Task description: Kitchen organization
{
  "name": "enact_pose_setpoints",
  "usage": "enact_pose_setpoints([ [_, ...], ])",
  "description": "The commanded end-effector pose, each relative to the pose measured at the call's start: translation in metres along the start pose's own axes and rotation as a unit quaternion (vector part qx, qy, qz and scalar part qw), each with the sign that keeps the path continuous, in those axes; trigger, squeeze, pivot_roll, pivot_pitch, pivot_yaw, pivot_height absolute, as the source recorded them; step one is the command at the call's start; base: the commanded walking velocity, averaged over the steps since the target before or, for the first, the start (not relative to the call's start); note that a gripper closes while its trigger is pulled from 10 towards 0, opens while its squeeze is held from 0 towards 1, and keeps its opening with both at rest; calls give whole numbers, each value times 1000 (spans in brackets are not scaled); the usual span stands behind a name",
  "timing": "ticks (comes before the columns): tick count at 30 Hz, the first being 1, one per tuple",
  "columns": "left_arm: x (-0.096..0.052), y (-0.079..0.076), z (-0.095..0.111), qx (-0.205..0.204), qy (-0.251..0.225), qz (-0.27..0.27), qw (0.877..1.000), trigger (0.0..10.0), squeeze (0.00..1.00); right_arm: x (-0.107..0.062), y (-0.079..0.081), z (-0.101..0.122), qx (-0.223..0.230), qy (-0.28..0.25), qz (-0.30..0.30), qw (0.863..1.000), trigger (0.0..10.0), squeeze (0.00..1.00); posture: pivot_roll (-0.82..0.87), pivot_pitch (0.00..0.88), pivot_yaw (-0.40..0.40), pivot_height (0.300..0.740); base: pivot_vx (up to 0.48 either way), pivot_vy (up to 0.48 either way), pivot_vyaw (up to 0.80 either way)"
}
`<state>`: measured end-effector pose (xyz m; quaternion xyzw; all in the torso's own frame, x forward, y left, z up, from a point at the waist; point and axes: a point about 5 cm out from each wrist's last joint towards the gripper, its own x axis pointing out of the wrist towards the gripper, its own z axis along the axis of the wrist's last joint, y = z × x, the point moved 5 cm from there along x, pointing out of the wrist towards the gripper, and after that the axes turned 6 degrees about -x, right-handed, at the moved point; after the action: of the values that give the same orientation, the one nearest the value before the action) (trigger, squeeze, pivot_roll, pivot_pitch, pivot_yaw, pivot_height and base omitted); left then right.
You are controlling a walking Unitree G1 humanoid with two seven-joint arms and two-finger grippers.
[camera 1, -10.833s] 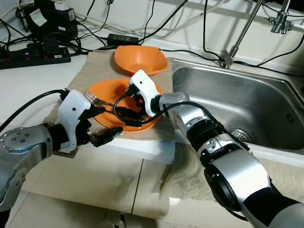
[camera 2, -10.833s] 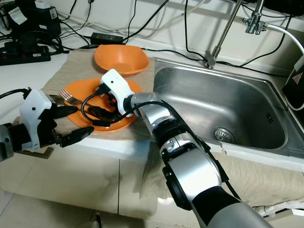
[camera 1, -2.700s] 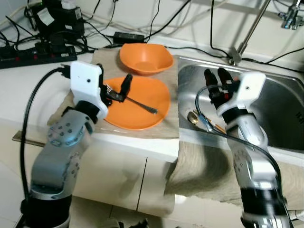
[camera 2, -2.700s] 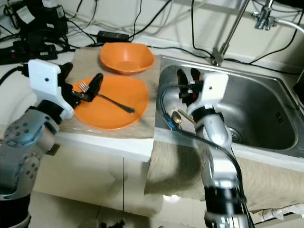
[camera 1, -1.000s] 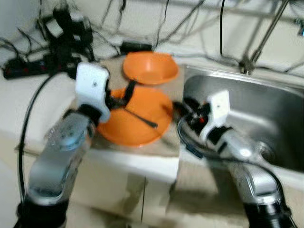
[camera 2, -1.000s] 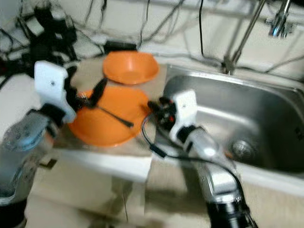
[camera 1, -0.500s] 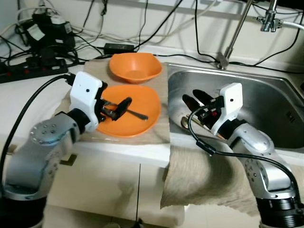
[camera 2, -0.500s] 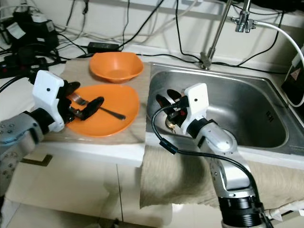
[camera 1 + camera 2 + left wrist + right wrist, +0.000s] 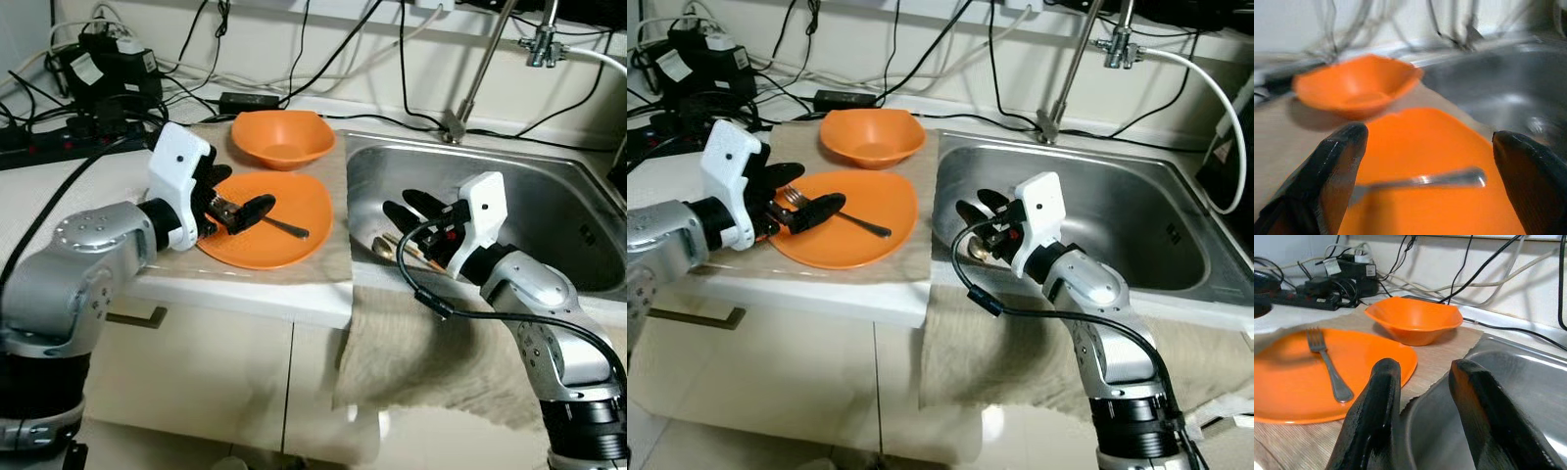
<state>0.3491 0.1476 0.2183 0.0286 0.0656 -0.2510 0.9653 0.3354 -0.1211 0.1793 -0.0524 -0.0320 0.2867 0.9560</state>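
Orange plate carries fork; left gripper open astride it, right gripper open beside plate, over sink. Risk: skewed pinch flicks fork off plate.

A white counter is backed by a pale wall draped with black cables. A steel sink is set at the right (tap behind). White cabinet doors are seen below, above a glossy tiled floor.

A black power strip and tangled cables lie behind the beige mat.
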Motion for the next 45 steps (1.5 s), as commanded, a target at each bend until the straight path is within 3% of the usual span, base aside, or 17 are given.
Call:
enact_pose_setpoints([
  [1,1,1,18,9,-40,17,999,10000,0,0,-7,4,5,-6,-16,1000,10000,0,-14,0,-47,740,0,0,0],
  [3,1,-4,26,-5,-82,30,996,10000,0,-1,-9,6,8,-15,-33,999,10000,0,-17,0,-43,740,0,0,0],
  [4,0,-8,26,-31,-108,51,992,10000,0,-2,-15,9,24,-30,-70,997,10000,0,-19,0,-39,740,0,0,0],
  [5,-1,-11,24,-38,-110,55,992,10000,0,-3,-18,10,34,-33,-85,995,10000,0,-19,0,-39,740,0,0,0],
  [9,-6,-22,8,-19,-111,72,991,10000,0,-8,-27,11,42,-42,-148,987,10000,0,-32,9,-36,740,0,0,0],
  [11,-17,-25,1,-28,-143,117,982,10000,0,-16,-30,17,32,-59,-192,979,10000,0,-45,30,-37,740,0,0,0],
  [14,-30,-27,-7,-20,-152,155,976,10000,0,-27,-21,26,28,-87,-208,974,10000,0,-61,46,-35,740,0,0,0],
  [20,-39,-30,-6,-18,-159,159,974,10000,0,-32,-10,29,27,-86,-194,977,10000,0,-76,93,-41,740,0,0,0],
  [26,-40,-35,4,-10,-187,160,969,10000,0,-32,-14,29,26,-81,-192,978,10000,0,-80,94,-42,740,0,0,0],
  [31,-47,-30,-10,3,-169,181,969,10000,0,-39,-9,19,27,-65,-189,979,10000,0,-76,78,-43,740,0,0,0],
  [35,-57,-16,-17,-14,-172,218,961,10000,0,-41,-5,13,25,-56,-179,982,10000,0,-73,62,-42,740,0,0,0],
  [39,-61,-11,-12,-29,-192,233,953,10000,0,-39,-7,13,27,-58,-179,982,10000,0,-62,49,-45,740,0,0,0],
  [45,-60,-16,-5,-4,-205,221,953,10000,0,-34,-3,14,33,-63,-169,983,10000,0,-56,49,-47,740,0,0,0],
])
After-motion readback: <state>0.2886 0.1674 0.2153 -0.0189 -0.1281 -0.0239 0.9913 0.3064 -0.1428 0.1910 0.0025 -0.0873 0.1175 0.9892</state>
